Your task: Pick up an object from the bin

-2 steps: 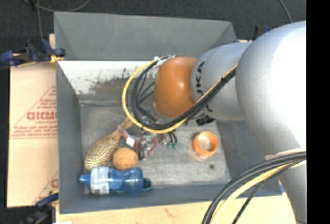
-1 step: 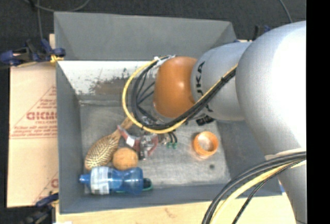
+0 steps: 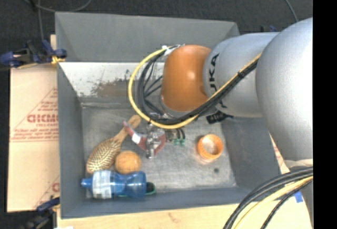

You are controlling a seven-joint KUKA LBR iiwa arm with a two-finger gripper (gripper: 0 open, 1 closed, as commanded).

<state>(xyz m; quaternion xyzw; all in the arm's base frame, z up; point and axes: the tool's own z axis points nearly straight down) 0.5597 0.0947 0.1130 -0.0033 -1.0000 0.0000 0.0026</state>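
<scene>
The gripper (image 3: 151, 145) is low in the grey metal bin (image 3: 158, 38), close to its floor. It hangs below the arm's (image 3: 247, 80) orange cover (image 3: 184, 78), with a loop of yellow and black cables (image 3: 137, 78) around it. Whether it is released or clenched cannot be told, and nothing can be made out as grasped. The thing nearest it is a wooden hairbrush (image 3: 108, 153). The end of the brush's handle is just beside the gripper on its left, and the oval bristle head lies farther off, down and to the left. Where the handle meets the gripper there is a small patch of red and white, too cluttered to tell whether it is a loose piece or part of the tool. A round tan ball (image 3: 128, 162) lies just below and left of the gripper, touching the brush head. Past the ball, farther from the tool and along the near wall, a blue plastic bottle (image 3: 117, 185) lies on its side with its white-labelled end pointing away from the gripper. Just to the gripper's right a small green thing (image 3: 179, 141) lies on the floor, too small to name. Beyond it on the same side is an orange ring (image 3: 210, 148), lying flat and well apart from the gripper.
</scene>
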